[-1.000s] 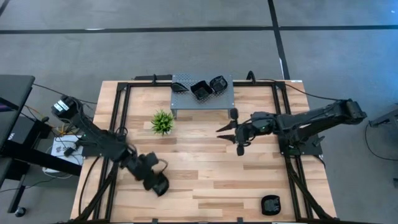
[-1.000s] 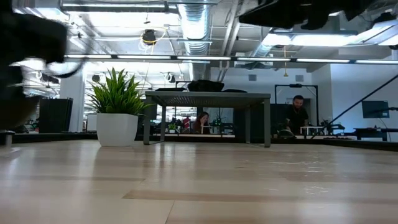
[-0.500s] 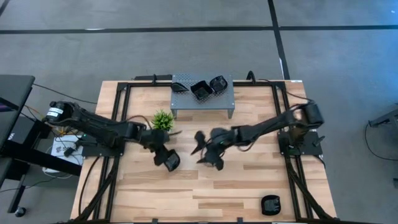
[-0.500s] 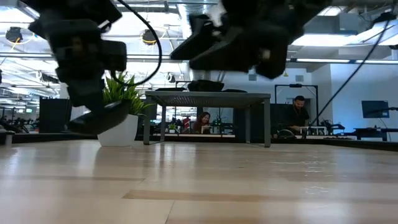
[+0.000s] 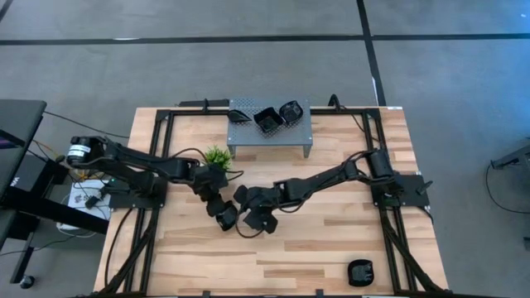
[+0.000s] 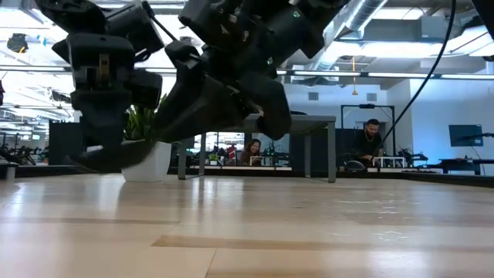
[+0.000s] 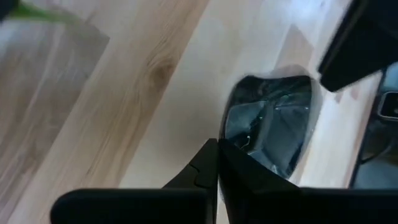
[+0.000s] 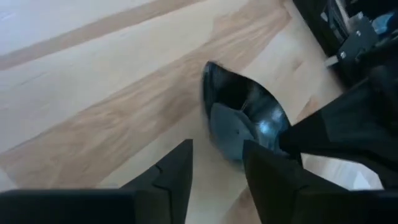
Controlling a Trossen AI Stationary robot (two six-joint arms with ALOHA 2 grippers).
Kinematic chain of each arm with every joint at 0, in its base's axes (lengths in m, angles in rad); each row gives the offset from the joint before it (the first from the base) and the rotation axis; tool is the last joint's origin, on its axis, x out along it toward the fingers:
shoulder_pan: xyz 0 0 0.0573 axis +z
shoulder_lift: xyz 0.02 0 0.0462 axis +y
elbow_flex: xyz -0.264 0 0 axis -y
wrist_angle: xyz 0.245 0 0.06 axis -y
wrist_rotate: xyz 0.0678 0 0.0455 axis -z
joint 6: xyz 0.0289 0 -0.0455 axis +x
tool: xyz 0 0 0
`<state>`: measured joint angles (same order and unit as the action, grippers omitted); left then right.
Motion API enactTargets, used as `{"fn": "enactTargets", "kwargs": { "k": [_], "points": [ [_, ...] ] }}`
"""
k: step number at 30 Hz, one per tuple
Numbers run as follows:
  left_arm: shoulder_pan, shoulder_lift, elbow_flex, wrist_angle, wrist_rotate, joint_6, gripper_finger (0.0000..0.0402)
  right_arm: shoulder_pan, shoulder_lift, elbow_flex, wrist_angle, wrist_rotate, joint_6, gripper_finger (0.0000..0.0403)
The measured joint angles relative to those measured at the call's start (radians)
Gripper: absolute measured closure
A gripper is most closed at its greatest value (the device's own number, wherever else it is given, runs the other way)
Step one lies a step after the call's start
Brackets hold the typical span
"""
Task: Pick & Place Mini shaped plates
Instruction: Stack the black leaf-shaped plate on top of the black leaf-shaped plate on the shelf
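Left gripper [image 5: 225,220] jaws clamped on mini plate [image 7: 273,124] above mid tabletop [image 5: 331,240]; right gripper [image 5: 245,215] jaws apart beside it; three plates on stand [image 5: 300,131], one [image 5: 360,271] unplaced

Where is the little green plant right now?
From above, the green plant sits on the table's left half, just in front of the grey metal stand, with the left arm's end effector right by it.

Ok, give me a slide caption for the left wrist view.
Left gripper shut on a glossy black mini plate above the wooden table.
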<state>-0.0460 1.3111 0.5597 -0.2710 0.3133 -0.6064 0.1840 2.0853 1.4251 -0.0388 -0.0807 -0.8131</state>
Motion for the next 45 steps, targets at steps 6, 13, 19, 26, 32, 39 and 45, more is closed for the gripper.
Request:
{"fn": "enactTargets", "kwargs": {
  "k": [6, 13, 19, 26, 32, 39, 45],
  "points": [
    [0.000, 0.047, 0.000, -0.008, 0.000, 0.000, 0.0391, 0.013, -0.001, 0.011, -0.042, 0.002, 0.001, 0.0284],
    [0.000, 0.021, 0.000, 0.010, -0.003, -0.003, 0.0390, 0.010, 0.014, 0.011, 0.009, -0.040, -0.009, 0.0281],
    [0.000, 0.020, 0.001, 0.072, -0.003, -0.037, 0.0390, -0.005, 0.013, 0.012, 0.047, -0.075, -0.031, 0.0281],
    [0.000, 0.020, 0.001, 0.078, -0.002, -0.057, 0.0390, -0.010, 0.015, 0.010, -0.009, -0.076, -0.035, 0.0281],
    [0.003, 0.020, 0.001, 0.084, 0.048, -0.089, 0.0390, -0.010, 0.015, 0.010, -0.006, -0.076, -0.042, 0.0281],
    [0.003, 0.020, 0.001, 0.099, 0.050, -0.090, 0.0390, -0.009, 0.015, 0.010, -0.006, -0.077, -0.058, 0.0314],
    [0.003, 0.020, 0.000, 0.144, 0.039, -0.087, 0.0390, -0.013, 0.015, 0.010, -0.007, -0.083, -0.061, 0.0379]
  ]
}}
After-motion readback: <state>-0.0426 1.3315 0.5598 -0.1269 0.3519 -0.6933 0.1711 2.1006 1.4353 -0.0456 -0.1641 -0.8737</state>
